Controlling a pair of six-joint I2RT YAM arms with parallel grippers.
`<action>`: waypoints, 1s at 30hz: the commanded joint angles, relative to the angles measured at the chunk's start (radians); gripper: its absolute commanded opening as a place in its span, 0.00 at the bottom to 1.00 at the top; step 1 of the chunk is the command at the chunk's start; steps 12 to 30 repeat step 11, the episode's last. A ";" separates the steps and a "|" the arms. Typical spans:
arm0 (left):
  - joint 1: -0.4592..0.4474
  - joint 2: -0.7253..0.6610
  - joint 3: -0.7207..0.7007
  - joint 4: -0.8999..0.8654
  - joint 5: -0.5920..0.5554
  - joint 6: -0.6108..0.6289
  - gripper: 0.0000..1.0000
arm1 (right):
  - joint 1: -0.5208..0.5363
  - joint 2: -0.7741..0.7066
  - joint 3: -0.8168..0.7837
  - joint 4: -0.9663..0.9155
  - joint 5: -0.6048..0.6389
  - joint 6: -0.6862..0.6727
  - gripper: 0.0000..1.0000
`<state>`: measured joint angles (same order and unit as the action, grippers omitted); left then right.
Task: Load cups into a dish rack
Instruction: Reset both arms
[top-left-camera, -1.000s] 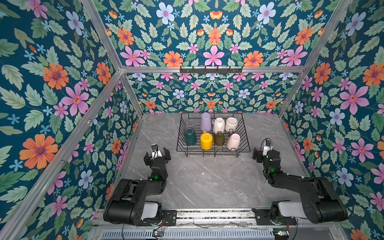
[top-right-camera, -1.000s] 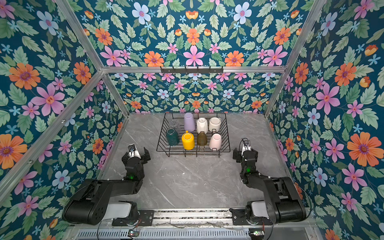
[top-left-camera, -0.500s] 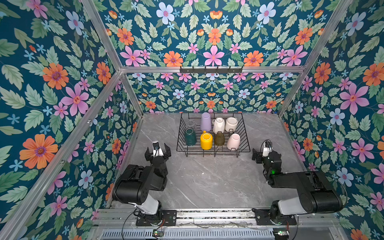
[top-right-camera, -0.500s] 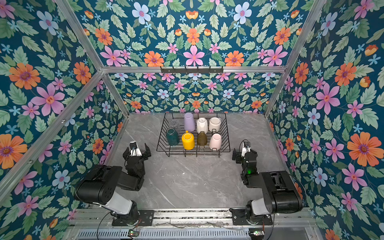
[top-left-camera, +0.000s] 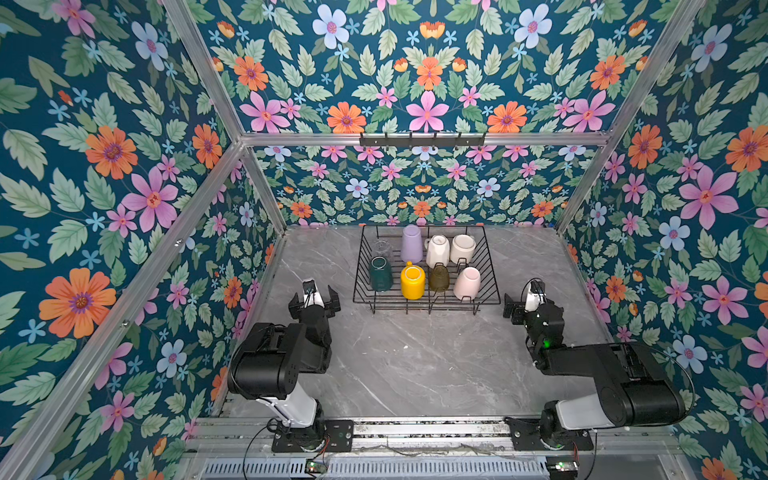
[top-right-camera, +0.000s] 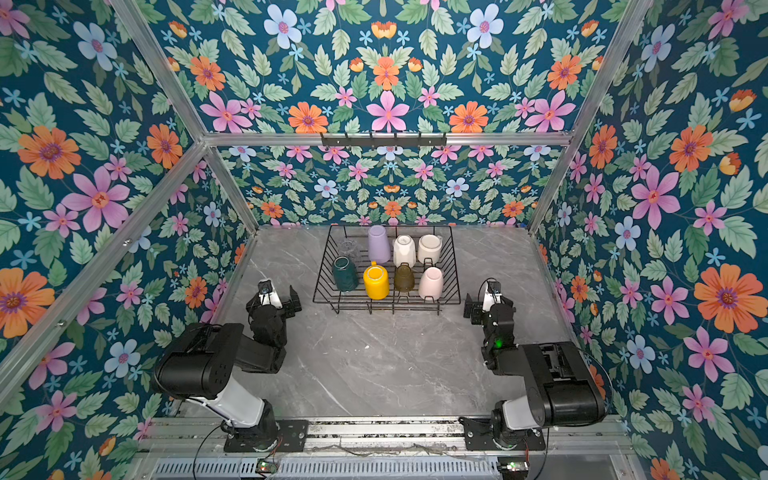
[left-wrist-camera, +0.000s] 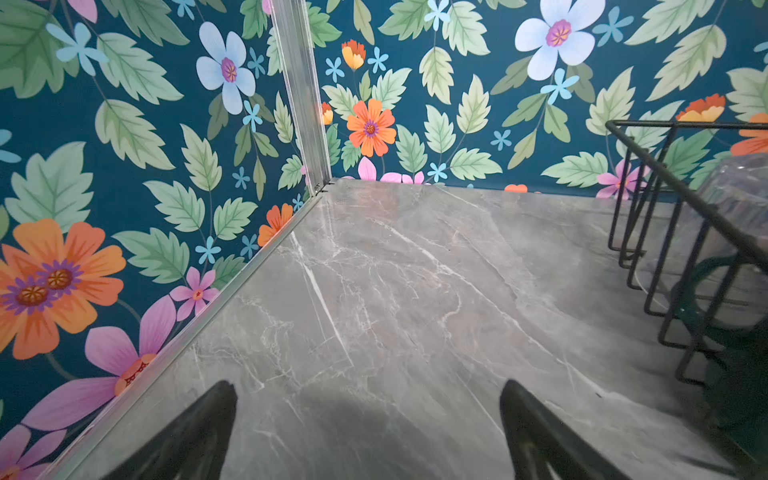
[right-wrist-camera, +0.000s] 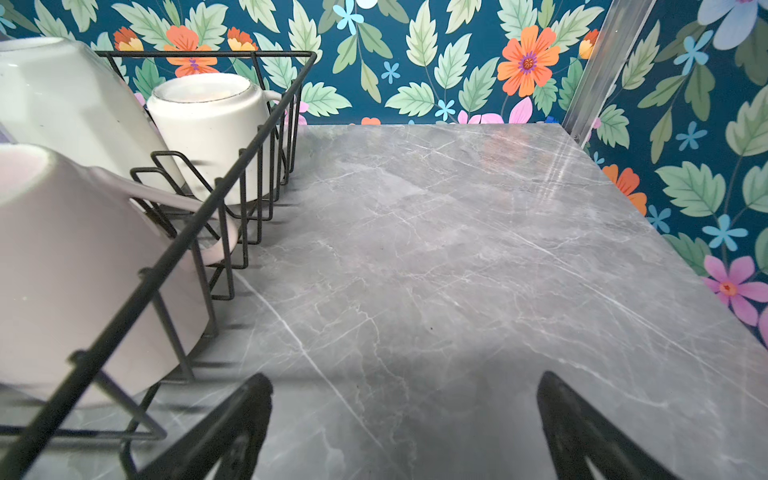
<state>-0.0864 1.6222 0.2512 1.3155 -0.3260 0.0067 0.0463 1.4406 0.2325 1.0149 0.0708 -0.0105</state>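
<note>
Cups (top-left-camera: 412, 282) sit upended in the dish rack (top-left-camera: 424, 302) to drain, I reckon, so my left gripper (left-wrist-camera: 368, 386) and right gripper (right-wrist-camera: 404, 378) hang spread wide, empty.

clear glass (top-left-camera: 382, 248) faint; dish rack (right-wrist-camera: 143, 275) cut off.

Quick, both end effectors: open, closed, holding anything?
Left end effector: open, holding nothing.
Right end effector: open, holding nothing.

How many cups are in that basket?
8, all in the rack. Back row: clear glass, lilac tumbler, left white mug, right white mug. Front row: green mug, yellow mug, olive glass, pink mug.
</note>
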 joint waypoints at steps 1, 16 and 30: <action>0.000 0.002 -0.002 0.031 0.007 0.006 1.00 | 0.002 -0.003 0.004 0.024 -0.002 -0.005 0.99; 0.004 -0.001 0.007 0.013 0.015 -0.002 1.00 | 0.001 -0.003 0.003 0.024 -0.002 -0.005 0.99; 0.004 -0.001 0.007 0.013 0.015 -0.002 1.00 | 0.001 -0.003 0.003 0.024 -0.002 -0.005 0.99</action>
